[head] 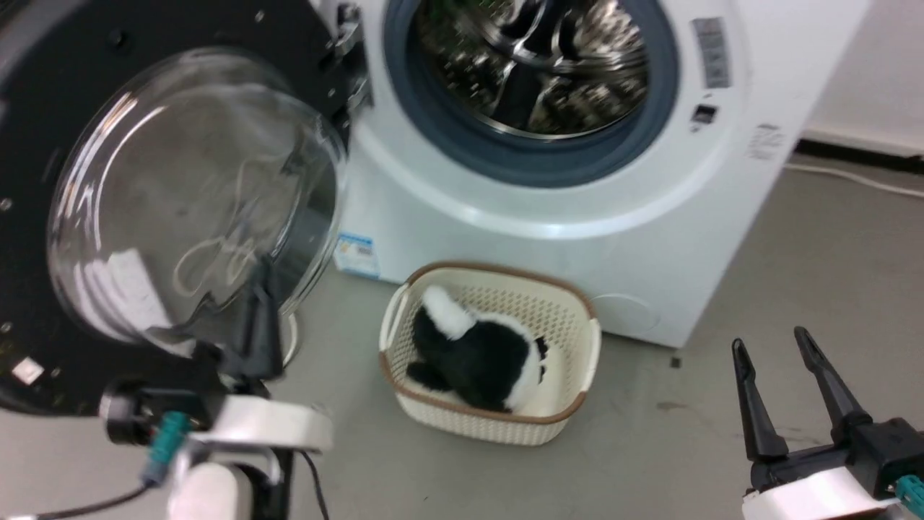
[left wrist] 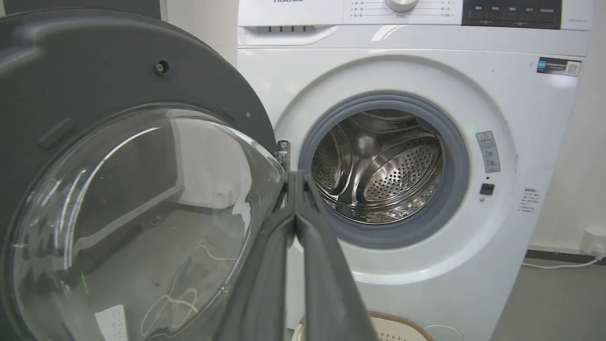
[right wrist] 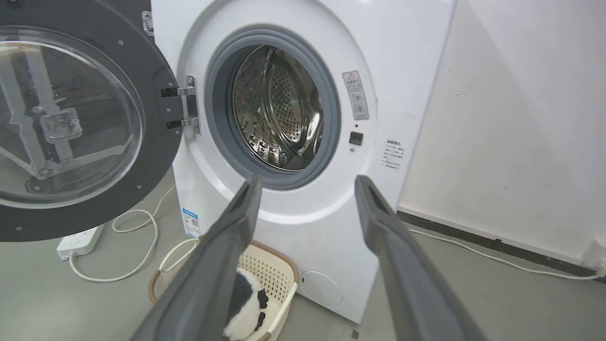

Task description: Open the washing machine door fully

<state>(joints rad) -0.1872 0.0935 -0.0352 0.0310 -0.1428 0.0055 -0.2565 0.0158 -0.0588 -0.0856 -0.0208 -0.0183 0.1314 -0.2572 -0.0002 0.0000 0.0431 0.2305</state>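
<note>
Washing machine door: hangs swung wide at head-view left, carried by a metal hinge on the left rim of the opening, glass bowl bulging toward the camera. Washing machine: stands behind it, mouth uncovered, grey gasket ringing a perforated steel drum.

Room to move: bare grey floor right of the machine, up to a pale wall. Below the door's lower edge, a corded white power strip on the floor.

Basket: cream, brown rim, on the floor just before the machine's front; holds a black-and-white plush toy.

Left gripper: fingers pressed together, nothing between them, at the glass bowl's lower right edge in the head view; contact impossible to tell. Right gripper: fingers spread, empty, low at head-view right, well apart from the door.

Count: one door, one machine, one basket, one toy, one power strip, two grippers.
</note>
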